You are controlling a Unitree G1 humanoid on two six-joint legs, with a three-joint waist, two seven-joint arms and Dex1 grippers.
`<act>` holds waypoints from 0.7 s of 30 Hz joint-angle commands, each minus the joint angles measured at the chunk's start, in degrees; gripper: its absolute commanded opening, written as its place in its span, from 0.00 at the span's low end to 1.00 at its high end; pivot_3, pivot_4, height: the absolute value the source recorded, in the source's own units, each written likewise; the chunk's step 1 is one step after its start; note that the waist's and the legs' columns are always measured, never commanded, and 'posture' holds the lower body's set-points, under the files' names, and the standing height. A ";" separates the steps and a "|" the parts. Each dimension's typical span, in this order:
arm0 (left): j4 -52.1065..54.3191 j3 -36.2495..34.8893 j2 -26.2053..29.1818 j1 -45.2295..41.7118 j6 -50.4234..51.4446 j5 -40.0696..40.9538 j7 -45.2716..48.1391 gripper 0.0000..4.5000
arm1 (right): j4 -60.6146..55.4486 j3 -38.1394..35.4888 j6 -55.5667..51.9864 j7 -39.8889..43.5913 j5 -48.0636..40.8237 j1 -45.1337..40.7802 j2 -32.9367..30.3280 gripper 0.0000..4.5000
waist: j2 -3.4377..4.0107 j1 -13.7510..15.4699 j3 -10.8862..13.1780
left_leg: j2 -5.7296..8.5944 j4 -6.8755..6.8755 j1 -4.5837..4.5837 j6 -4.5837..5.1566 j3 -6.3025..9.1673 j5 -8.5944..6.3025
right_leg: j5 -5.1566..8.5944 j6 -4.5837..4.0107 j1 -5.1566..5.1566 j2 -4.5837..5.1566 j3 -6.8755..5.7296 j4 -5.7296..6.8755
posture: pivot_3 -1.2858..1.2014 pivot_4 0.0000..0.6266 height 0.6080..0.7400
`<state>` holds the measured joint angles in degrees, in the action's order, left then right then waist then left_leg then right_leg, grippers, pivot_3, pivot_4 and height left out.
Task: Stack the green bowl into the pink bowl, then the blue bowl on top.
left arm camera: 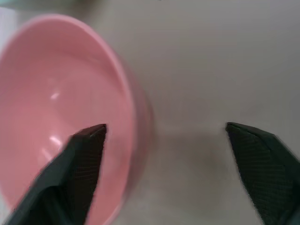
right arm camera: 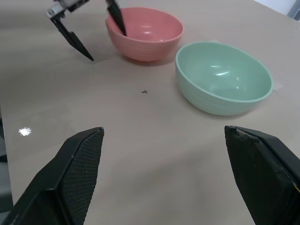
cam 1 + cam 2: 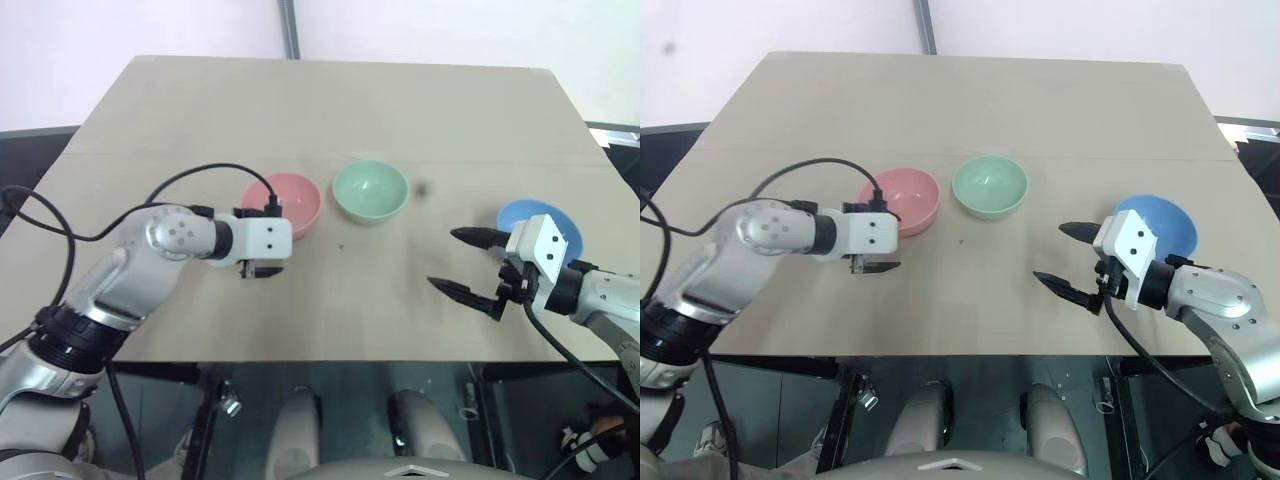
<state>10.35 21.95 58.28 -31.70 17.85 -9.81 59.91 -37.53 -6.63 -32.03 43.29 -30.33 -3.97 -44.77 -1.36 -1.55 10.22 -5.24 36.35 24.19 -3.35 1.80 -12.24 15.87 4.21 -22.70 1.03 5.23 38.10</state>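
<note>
pink bowl (image 1: 61,108) rim between left fingers (image 1: 79,168) | contact unclear

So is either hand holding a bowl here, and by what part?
Nothing is held. The left hand straddles the pink bowl's rim, fingers apart, one inside and one outside. The right hand is open over bare table.

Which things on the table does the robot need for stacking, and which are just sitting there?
Needed:
- green bowl
- pink bowl
- blue bowl
- left tool, one finger inside the pink bowl
- right tool, open

Just there:
- dark speck on the table
</note>
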 commanded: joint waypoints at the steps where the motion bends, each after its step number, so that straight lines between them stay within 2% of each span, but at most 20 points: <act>1: -1.19 -0.99 -0.53 -1.77 -1.37 -2.95 0.09 0.50 | -3.71 -2.59 0.29 -1.55 -0.19 2.17 0.08 1.00 | 0.00 0.11 0.00 | 0.00 0.00 0.01 0.00 0.01 0.00 | 0.00 0.00 0.00 0.00 -0.01 0.00 | 0.52 0.24 1.00; 5: -0.85 -2.56 -0.77 -1.96 -2.08 -2.42 1.65 0.06 | -4.70 -3.32 0.44 -2.31 -0.31 3.82 0.15 1.00 | 0.00 0.25 0.00 | 0.00 0.02 0.01 0.00 0.01 0.00 | 0.00 0.01 0.00 0.00 0.00 0.02 | 0.52 0.24 1.00; 6: -0.15 -3.42 -0.32 -1.78 -3.59 -1.43 2.37 0.01 | -4.94 -3.56 0.45 -2.46 -0.39 4.15 0.19 1.00 | -0.01 0.36 -0.01 | 0.00 0.04 0.00 0.00 0.01 0.00 | 0.00 0.01 0.00 0.00 0.00 0.05 | 0.52 0.24 1.00; 9: 2.41 -6.87 0.45 -0.53 -5.84 3.15 5.23 0.01 | -5.47 -4.58 0.32 -2.94 -0.94 4.95 0.33 1.00 | -0.01 0.60 -0.01 | -0.01 0.07 -0.02 0.00 0.01 0.00 | 0.00 0.01 0.01 0.00 0.00 0.11 | 0.52 0.24 1.00; 11: 6.19 -10.75 3.38 3.20 -10.02 9.35 10.18 0.01 | -6.12 -6.12 0.08 -2.99 -1.64 6.33 0.16 1.00 | 0.00 0.56 0.00 | -0.01 0.07 0.00 0.00 0.00 0.00 | 0.00 0.00 0.00 0.00 0.00 0.11 | 0.52 0.24 1.00; 14: 9.17 -13.52 6.44 7.25 -14.87 14.31 15.16 0.01 | -7.34 -8.08 -0.52 -3.09 -2.86 8.58 0.17 1.00 | 0.01 0.74 0.00 | -0.03 0.05 0.01 0.00 0.00 0.00 | 0.01 0.00 -0.01 0.01 0.00 0.09 | 0.52 0.24 1.00; 18: 9.76 -11.30 4.53 6.18 -15.00 13.75 15.58 0.01 | -9.08 -10.15 -1.13 -3.65 -3.99 11.41 0.32 1.00 | 0.02 1.41 0.00 | -0.02 0.19 -0.04 0.00 0.00 0.00 | 0.01 0.00 0.03 0.01 -0.02 0.24 | 0.52 0.24 1.00; 21: 6.12 -6.01 -0.70 1.36 -16.62 8.55 14.48 0.01 | -10.76 -11.10 -1.76 -4.74 -4.75 12.47 0.38 1.00 | 0.01 1.60 -0.01 | -0.01 0.42 -0.07 0.00 0.00 0.00 | 0.02 0.02 0.08 0.00 0.00 0.41 | 0.52 0.24 1.00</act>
<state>17.43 14.08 59.18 -27.75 2.66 1.21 75.13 -45.19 -15.13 -33.68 39.38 -33.81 8.43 -44.53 -1.34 0.05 10.21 -5.24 36.86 24.12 -3.34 1.81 -12.24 15.89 4.23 -22.62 1.03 5.23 38.58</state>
